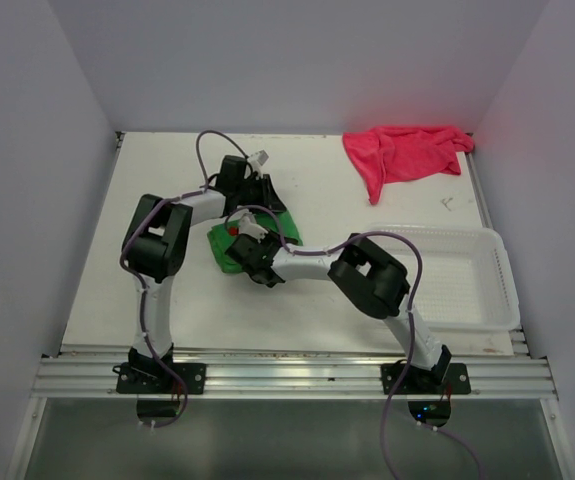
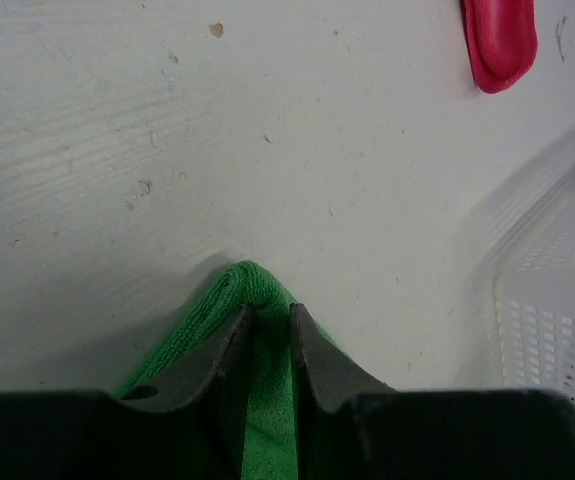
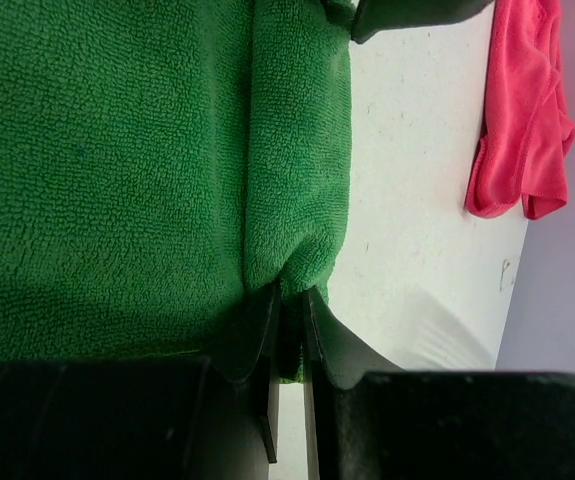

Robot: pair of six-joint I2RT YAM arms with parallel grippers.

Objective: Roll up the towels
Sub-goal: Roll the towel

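Observation:
The green towel (image 1: 223, 246) lies bunched on the white table (image 1: 167, 290) left of centre, mostly covered by both grippers. My left gripper (image 1: 260, 196) comes at it from the far side. In the left wrist view the left gripper (image 2: 270, 312) is closing on a raised fold of the green towel (image 2: 202, 318). My right gripper (image 1: 250, 252) sits at the towel's near side. In the right wrist view the right gripper (image 3: 289, 300) is shut on the rolled edge of the green towel (image 3: 117, 150). The pink-red towel (image 1: 403, 151) lies crumpled at the far right, away from both grippers.
A clear plastic mesh basket (image 1: 487, 300) stands at the right, close to the right arm's elbow; its wall (image 2: 557, 330) shows in the left wrist view. The pink-red towel (image 3: 522, 120) also appears beyond the green one. White walls enclose the table on three sides.

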